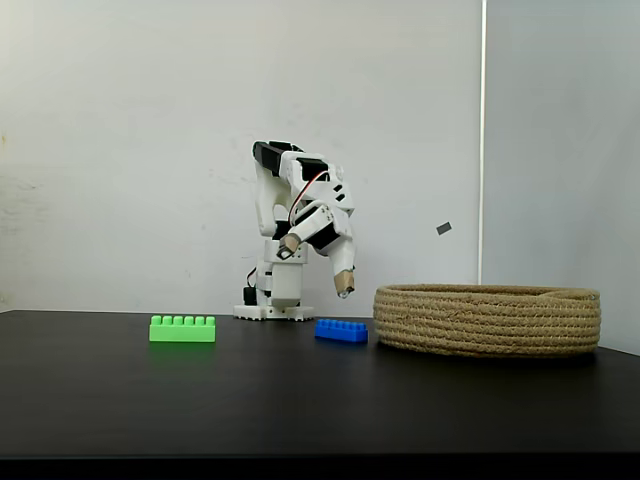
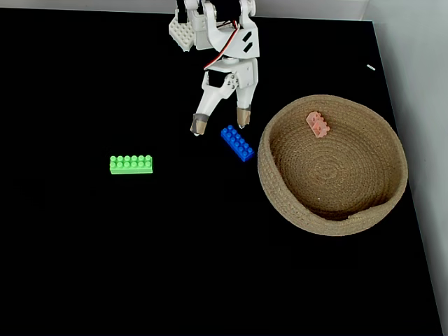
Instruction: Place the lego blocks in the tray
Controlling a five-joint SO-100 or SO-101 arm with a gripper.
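The blue brick point(image 2: 237, 143) point(image 1: 341, 330) lies on the black table just left of the tray. My gripper point(image 2: 221, 122) point(image 1: 316, 265) hangs open above the table, its fingertips a little behind the blue brick and holding nothing. The long green brick point(image 2: 131, 164) point(image 1: 182, 329) sits alone further left. A salmon-pink brick point(image 2: 318, 124) rests inside the coiled rope tray point(image 2: 280, 203) point(image 1: 488, 320), near its far wall.
The arm's white base point(image 1: 273, 300) stands at the back of the black table point(image 2: 105, 266). A white wall rises behind it, and the table's right edge runs just past the tray.
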